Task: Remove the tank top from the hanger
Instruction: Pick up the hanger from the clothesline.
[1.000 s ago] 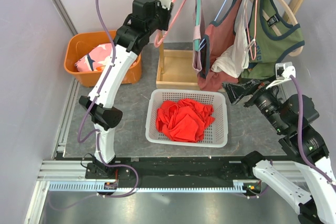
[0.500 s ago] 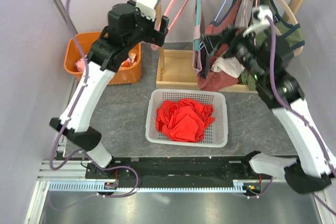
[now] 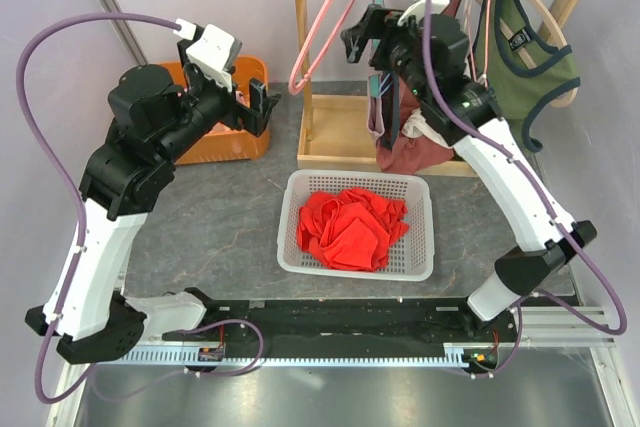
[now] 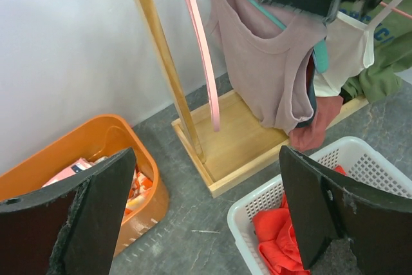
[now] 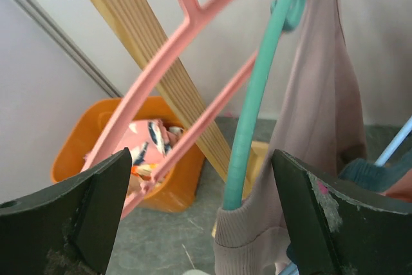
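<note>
A mauve tank top (image 5: 322, 120) hangs on a teal hanger (image 5: 254, 127) from the wooden rack's rail; it also shows in the overhead view (image 3: 377, 112) and the left wrist view (image 4: 264, 62). My right gripper (image 3: 362, 32) (image 5: 206, 220) is open just in front of it, and the teal hanger's arm and the top's shoulder strap show between its fingers, apart from both. My left gripper (image 3: 258, 107) (image 4: 212, 223) is open and holds nothing, high beside the orange bin. An empty pink hanger (image 3: 318, 32) hangs to the left of the teal one.
The wooden rack (image 3: 300, 57) has a tray base (image 3: 335, 137). More garments hang to the right, among them a green tank top (image 3: 530, 57). A white basket (image 3: 290, 247) with a red garment stands in the middle, and an orange bin (image 3: 245, 142) with clothes at the back left.
My left gripper has opened and swung up and left, away from the pink hanger, toward the orange bin. My right arm has risen from the right side to the teal hanger.
</note>
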You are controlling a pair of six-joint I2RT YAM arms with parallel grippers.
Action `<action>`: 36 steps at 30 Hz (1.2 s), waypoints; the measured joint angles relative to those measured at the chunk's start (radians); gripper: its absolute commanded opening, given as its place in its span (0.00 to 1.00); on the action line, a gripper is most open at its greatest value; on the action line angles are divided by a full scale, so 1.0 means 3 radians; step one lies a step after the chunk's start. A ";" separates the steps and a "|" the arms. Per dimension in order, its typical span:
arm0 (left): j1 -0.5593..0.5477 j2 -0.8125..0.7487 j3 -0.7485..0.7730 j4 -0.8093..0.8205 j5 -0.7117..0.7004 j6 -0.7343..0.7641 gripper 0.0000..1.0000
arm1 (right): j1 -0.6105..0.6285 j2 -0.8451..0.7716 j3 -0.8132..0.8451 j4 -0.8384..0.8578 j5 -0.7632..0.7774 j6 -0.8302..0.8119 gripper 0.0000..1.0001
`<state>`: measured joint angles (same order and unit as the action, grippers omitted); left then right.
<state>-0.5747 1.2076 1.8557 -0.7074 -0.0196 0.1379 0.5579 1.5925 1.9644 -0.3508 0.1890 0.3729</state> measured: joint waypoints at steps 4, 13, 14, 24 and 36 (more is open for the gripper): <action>0.0000 -0.0053 -0.0071 -0.0004 -0.0003 0.0037 1.00 | 0.0114 0.0061 -0.0074 -0.0102 0.0304 -0.0009 0.98; 0.0022 -0.0064 -0.0197 -0.0018 0.0000 0.0046 1.00 | 0.0126 -0.0249 -0.0449 -0.0086 0.0767 -0.0013 0.98; 0.0027 -0.0065 -0.0197 -0.0017 0.0001 0.0046 1.00 | 0.0126 -0.0242 -0.0421 -0.0132 0.0810 -0.0018 0.98; 0.0064 -0.0065 -0.0197 -0.0018 0.0010 0.0046 0.99 | -0.0086 -0.0244 -0.0318 -0.0573 0.0961 -0.0006 0.98; 0.0102 -0.0065 -0.0201 -0.0017 0.0058 0.0045 1.00 | 0.0097 -0.0263 0.0203 -0.0516 0.0813 -0.0262 0.98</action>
<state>-0.5442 1.1881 1.7954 -0.7124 -0.0021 0.1513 0.5869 1.5135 2.0254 -0.5056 0.4328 0.2943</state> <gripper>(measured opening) 0.993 0.982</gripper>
